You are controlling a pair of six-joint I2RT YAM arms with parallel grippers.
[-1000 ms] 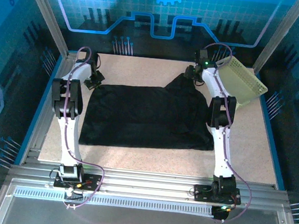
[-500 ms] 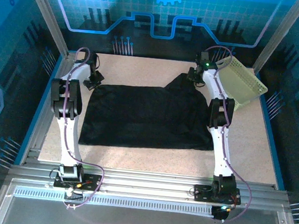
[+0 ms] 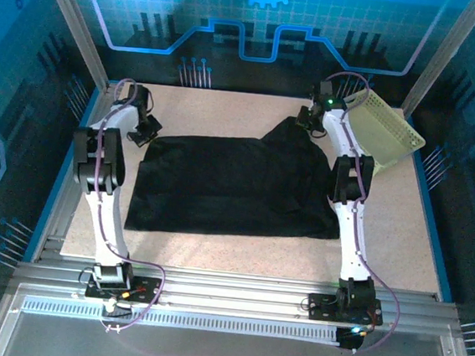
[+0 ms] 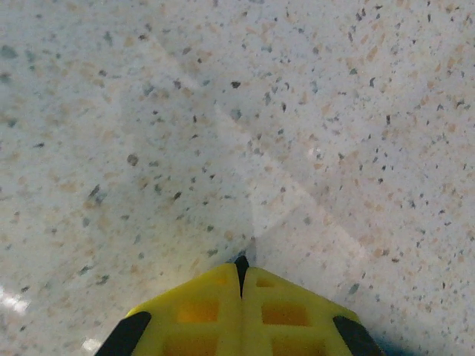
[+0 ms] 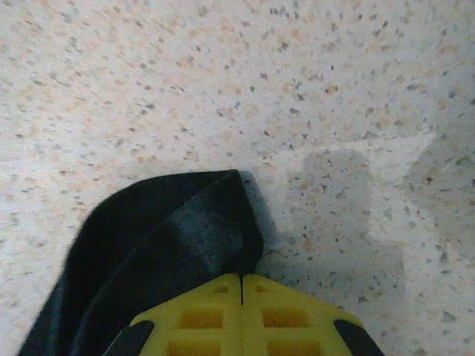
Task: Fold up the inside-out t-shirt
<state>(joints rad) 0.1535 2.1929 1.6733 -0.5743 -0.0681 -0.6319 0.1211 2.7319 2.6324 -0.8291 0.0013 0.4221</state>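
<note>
Right wrist: t-shirt [image 5: 159, 248] corner (black) pinched in right tool [image 5: 242, 282].

On my feed I count one black t-shirt [image 3: 228, 185], one pale lattice basket [image 3: 387, 132] and one speckled worktop [image 3: 399, 244]. There are two arms, a left arm [image 3: 96, 164] and a right arm [image 3: 350, 193]. There are two claws as well, the left claw [image 4: 241, 263] and the right claw [image 5: 242, 280], each with two yellow fingers [image 4: 197, 311].
</note>
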